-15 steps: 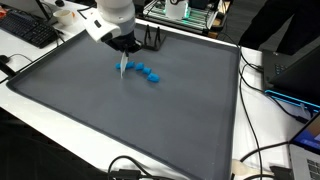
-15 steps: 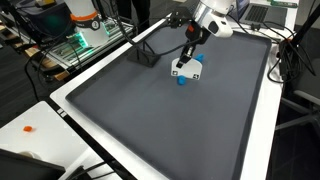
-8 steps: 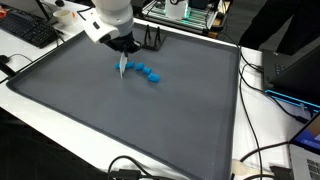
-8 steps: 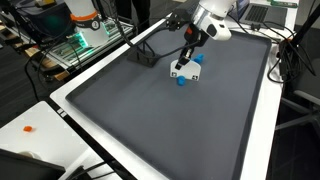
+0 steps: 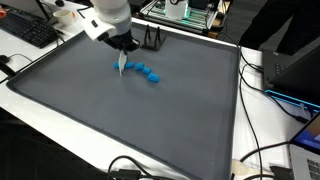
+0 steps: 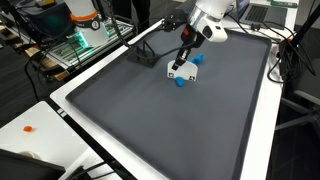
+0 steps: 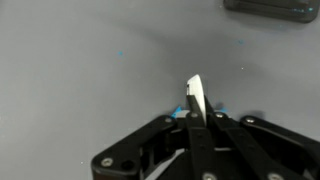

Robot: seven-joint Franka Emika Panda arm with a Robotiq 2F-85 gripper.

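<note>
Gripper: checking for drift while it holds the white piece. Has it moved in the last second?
Yes, slightly. The gripper, shut on the white piece, has shifted to the left in exterior view 1, still beside the blue blocks.

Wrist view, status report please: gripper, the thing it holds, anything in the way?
Gripper shut on white strip. Strip hangs tip-down over grey mat. Blue blocks close beside; contact unclear.

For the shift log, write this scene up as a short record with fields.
gripper: shut on the white piece
white piece: thin, flat, sticking out of the gripper's tip
blue pieces: short row on the mat, beside the white piece
mat: dark grey, covering the table
black rack: at the mat's edge, beyond the gripper
</note>
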